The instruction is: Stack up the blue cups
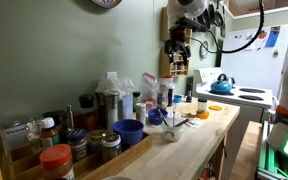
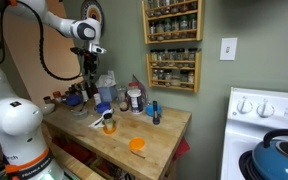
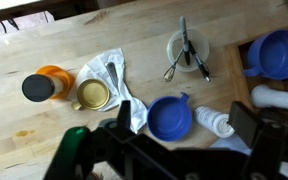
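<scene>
The black two-fingered Robotiq gripper (image 3: 160,135) is hanging well above the worktop with its fingers spread wide, holding and touching nothing. Below it a pale wooden butcher-block counter (image 3: 44,40) is carrying jars and clutter, beside a green wall (image 1: 44,50) and a white stove (image 2: 254,105). One short, wide dark blue plastic cup (image 3: 169,118) is sitting directly beneath the gap between the fingers, while the second dark blue cup (image 3: 279,52) is sitting farther ahead, out past one finger.

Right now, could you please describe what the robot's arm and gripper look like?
The arm is made of glossy white, rounded segments. A black cable loops loosely alongside it. The gripper is black and blocky, with a green part near it in the wrist view.
</scene>
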